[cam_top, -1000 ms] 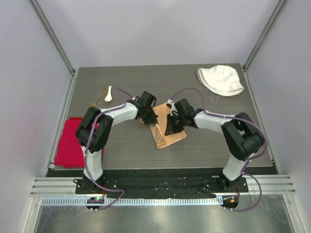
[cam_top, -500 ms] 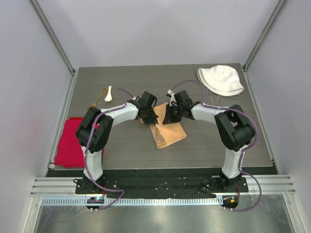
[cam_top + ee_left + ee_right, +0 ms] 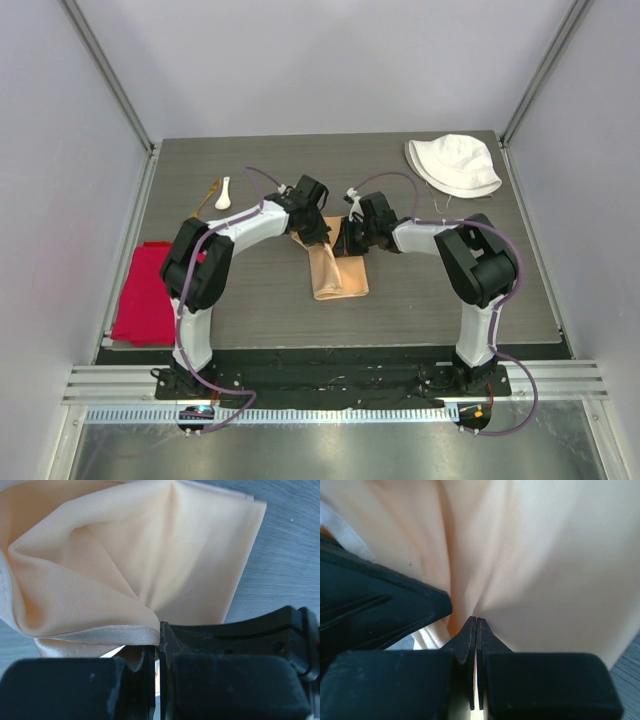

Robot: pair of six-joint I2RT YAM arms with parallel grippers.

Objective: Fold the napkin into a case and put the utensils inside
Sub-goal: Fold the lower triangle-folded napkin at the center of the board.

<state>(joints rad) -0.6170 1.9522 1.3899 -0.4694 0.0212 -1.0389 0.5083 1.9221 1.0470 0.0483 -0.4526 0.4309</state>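
Now left gripper (image 3: 322,236) and right gripper (image 3: 349,243) are each shut at the peach napkin's middle, cloth lying on the near and far sides.

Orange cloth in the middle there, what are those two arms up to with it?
Two robot arms are folding the peach-orange napkin on the table. The left pincer and the right pincer are each shut at the cloth's middle part, close together, with the rest lying partly folded around them. The white spoon and gold fork lie untouched at the far left; nothing is tucked in yet.
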